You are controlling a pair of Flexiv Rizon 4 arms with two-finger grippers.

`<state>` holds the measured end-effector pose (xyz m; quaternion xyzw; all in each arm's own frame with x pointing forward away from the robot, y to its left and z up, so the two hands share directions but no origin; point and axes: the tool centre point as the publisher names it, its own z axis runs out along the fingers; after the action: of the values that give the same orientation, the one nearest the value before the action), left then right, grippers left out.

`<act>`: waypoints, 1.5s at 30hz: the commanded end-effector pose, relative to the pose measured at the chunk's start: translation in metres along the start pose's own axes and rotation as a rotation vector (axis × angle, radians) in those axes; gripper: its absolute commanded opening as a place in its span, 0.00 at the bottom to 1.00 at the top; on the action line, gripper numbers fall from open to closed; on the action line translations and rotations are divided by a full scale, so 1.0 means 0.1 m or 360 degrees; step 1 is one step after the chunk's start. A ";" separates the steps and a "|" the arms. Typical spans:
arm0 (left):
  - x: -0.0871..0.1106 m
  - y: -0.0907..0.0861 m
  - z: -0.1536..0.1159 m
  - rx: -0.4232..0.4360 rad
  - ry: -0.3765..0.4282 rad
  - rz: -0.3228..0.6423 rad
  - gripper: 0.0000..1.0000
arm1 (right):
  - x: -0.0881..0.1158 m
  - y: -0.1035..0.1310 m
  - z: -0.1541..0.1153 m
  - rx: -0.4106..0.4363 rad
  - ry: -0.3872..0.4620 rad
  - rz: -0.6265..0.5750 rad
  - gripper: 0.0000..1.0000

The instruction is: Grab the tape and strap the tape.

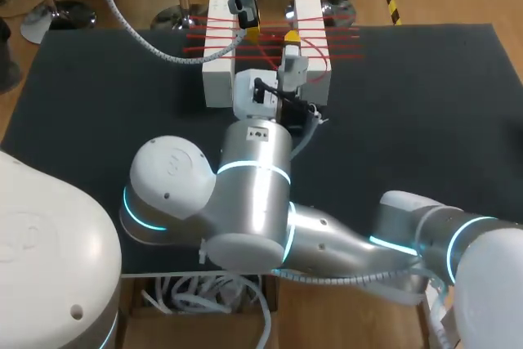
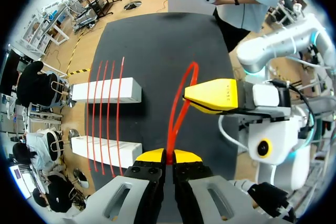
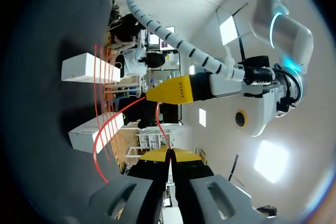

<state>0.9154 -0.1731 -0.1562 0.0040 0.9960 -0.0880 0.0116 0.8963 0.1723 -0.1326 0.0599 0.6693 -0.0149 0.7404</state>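
Two white blocks sit side by side at the upper middle of the head view, the left block (image 1: 217, 59) and the right block (image 1: 315, 26), with a gap between them. Both stand on the dark mat (image 1: 106, 112) that covers the whole table top. The mat looks flat and matte, and its far edge runs across the upper part of the frame.

Red tape (image 1: 337, 45) runs in several roughly parallel strands across the tops of both blocks and spans the gap.

The left gripper (image 1: 249, 32) is over the gap, near the left block's inner edge. The right gripper (image 1: 290, 39) is just beside it, nearer the right block. The right arm's big silver links fill the lower middle and lower right of the frame.

Left wrist view: the left gripper (image 2: 168, 157) has its yellow tips pressed together on a tape (image 2: 177, 109) strand. That strand rises ahead into a narrow loop. The right gripper (image 2: 203, 97) is beside the loop, its tips together at the loop's side.

Right wrist view: the right gripper (image 3: 168, 154) has its jaws closed on a thin strand of the tape (image 3: 107, 127). The left gripper (image 3: 174, 91) is ahead of it, with the strand curving off toward the blocks.
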 end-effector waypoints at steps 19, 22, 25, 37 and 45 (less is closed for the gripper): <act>0.00 -0.01 0.00 -0.0004 0.0002 0.0000 0.00 | -0.17 0.11 -0.01 -0.0002 0.0132 0.0214 0.00; 0.00 -0.01 0.00 -0.0004 0.0002 0.0000 0.00 | -0.22 0.10 -0.02 -0.0017 0.0148 0.0281 0.00; 0.00 -0.01 0.00 -0.0004 0.0002 0.0000 0.00 | -0.23 0.10 -0.01 -0.0032 0.0154 0.0318 0.00; 0.00 -0.01 0.00 -0.0004 0.0002 0.0000 0.00 | -0.13 0.05 0.06 -0.0043 0.0155 0.0240 0.00; 0.00 -0.01 0.00 -0.0004 0.0002 0.0000 0.00 | 0.02 0.07 0.08 -0.0017 0.0165 0.0117 0.00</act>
<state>0.9152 -0.1733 -0.1562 0.0043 0.9960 -0.0884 0.0116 0.9032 0.1781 -0.1271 0.0841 0.7071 0.0242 0.7017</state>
